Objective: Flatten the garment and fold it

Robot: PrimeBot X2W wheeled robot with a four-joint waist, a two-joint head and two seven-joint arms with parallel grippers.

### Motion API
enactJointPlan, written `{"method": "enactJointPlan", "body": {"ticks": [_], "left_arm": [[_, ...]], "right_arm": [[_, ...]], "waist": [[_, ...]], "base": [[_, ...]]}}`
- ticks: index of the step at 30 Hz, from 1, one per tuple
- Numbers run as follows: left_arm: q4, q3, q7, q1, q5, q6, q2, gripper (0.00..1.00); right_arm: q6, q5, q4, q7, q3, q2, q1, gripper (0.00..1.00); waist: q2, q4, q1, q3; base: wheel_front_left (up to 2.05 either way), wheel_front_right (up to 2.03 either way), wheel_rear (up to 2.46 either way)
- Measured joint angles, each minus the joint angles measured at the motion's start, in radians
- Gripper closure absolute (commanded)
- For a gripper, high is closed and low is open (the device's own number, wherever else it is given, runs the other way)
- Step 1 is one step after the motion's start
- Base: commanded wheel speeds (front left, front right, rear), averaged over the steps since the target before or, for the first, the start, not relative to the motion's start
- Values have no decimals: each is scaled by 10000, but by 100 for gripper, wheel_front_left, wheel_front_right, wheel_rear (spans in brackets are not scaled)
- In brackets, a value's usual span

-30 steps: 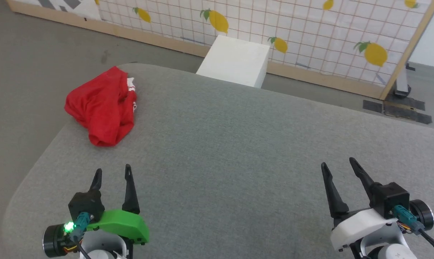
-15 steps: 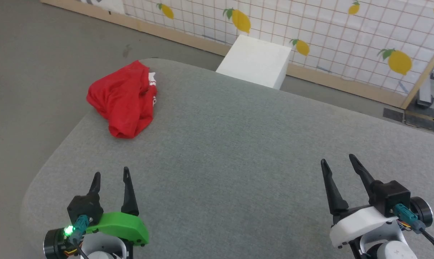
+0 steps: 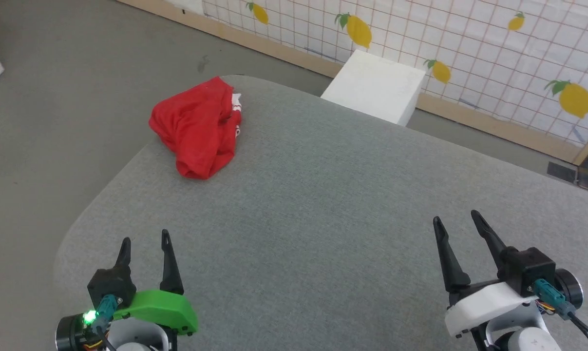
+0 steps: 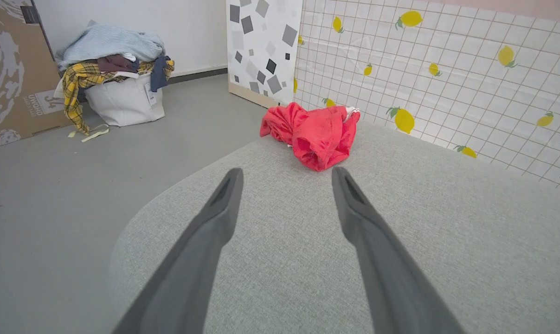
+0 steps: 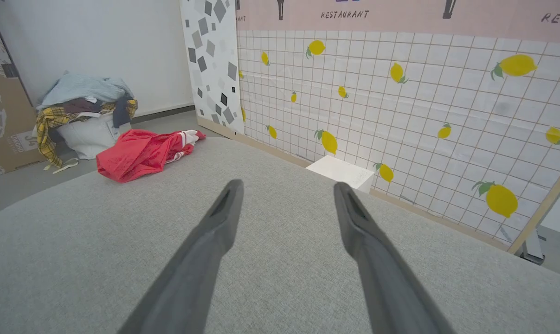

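Hovering well above the grey table (image 3: 323,219), we kept our left gripper (image 3: 145,236) and right gripper (image 3: 456,216) spread and empty (nothing pinched), since the garment (image 3: 199,129) lay crumpled near the table's far left corner, well apart, likely needing a reach first.

We saw a wide surface (image 3: 323,204) covered in grey woven cloth, its near left corner rounded. The garment (image 3: 196,126) lay directly on it, bunched into a loose red heap close to the far left corner and just inside the left edge, with a little white, red-striped trim showing on its right side
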Motion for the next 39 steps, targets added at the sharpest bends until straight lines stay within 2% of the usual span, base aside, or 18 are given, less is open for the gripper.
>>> {"method": "enactJointPlan", "body": {"ticks": [21, 27, 31, 33, 39], "left_arm": [[155, -303, -337, -2, -612, 527, 234, 0], [238, -416, -353, -164, -926, 533, 391, 0], [491, -439, -410, -1000, -1281, 182, 416, 0], [859, -422, -219, -1807, -1536, -109, 447, 0], [2255, -15, 341, -4568, -2165, -629, 742, 0]], "right_arm": [[0, 125, 192, -307, 54, 8, -111, 0], [0, 134, 173, -347, 127, 17, -249, 0], [0, -67, -42, -236, 167, 21, -500, 0], [0, -263, -209, -81, 255, 23, -698, 0], [0, -769, -667, 316, 621, 29, -1449, 0]], "waist": [[0, 1272, 0, -29], [0, 1602, 0, 91], [0, 1679, 0, 403], [0, 1666, 0, 628], [0, 1433, 0, 1478]], "base": [[0, 0, 0], [0, 0, 0], [0, 0, 0], [0, 0, 0], [0, 0, 0]]}}
